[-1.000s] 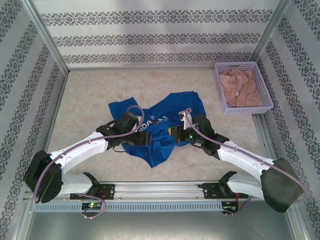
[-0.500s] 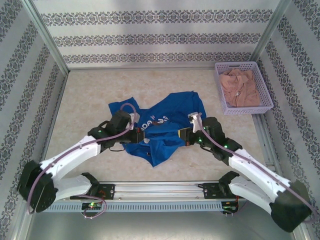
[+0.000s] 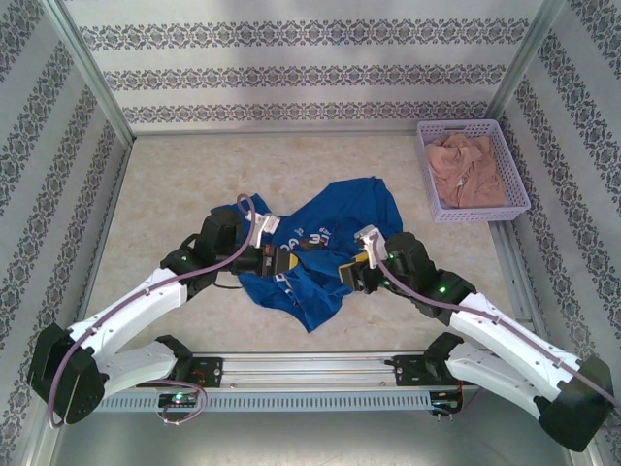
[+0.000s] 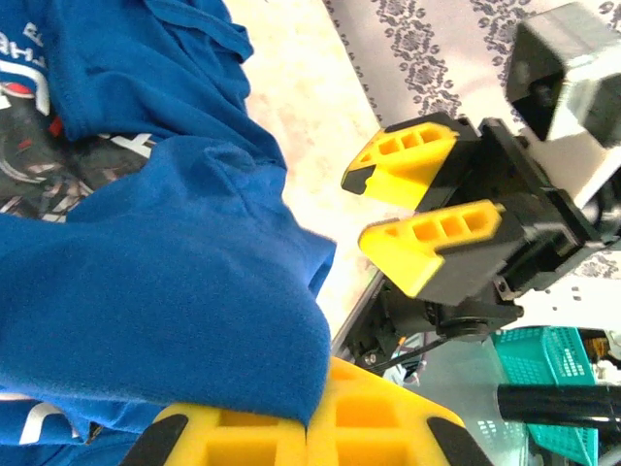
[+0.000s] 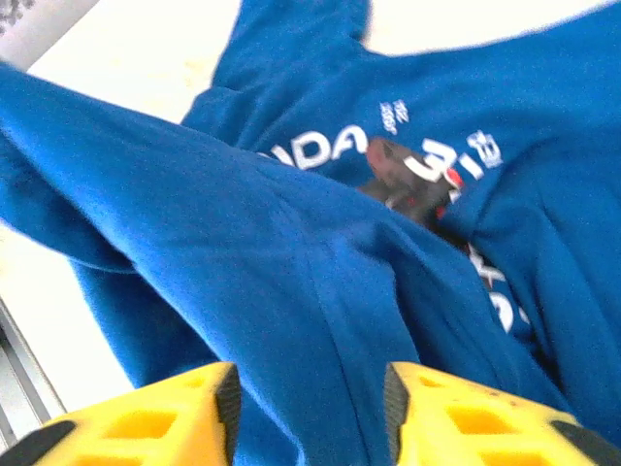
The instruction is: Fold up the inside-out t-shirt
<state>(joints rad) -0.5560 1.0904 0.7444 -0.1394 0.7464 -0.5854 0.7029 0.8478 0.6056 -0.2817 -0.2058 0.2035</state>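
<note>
From above, the crumpled blue t-shirt [image 3: 330, 228] lies mid-table [image 3: 165, 184], apparently gathered for a fold, between patterned walls [image 3: 291, 68], with a basket [image 3: 456, 124] at far right. Left wrist view: the left gripper [image 4: 309, 437] pinches a bunch of shirt cloth, while the right gripper [image 4: 361, 207] stands spread. Right wrist view: cloth lies between its parted jaws, ungripped.

The inside-out t-shirt [image 3: 325, 233] lies crumpled near the middle of the tabletop [image 3: 165, 184]. A basket [image 3: 480, 215] stands well apart from it at the far right corner, with another garment [image 3: 466, 170] heaped inside. The left tool [image 3: 281, 262] sits over the shirt's near left part with its jaws pinched together on a fold of the cloth, while the right tool [image 3: 349, 275] sits just beside the shirt's near right edge, facing the left one across the cloth with its jaws apart.
</note>
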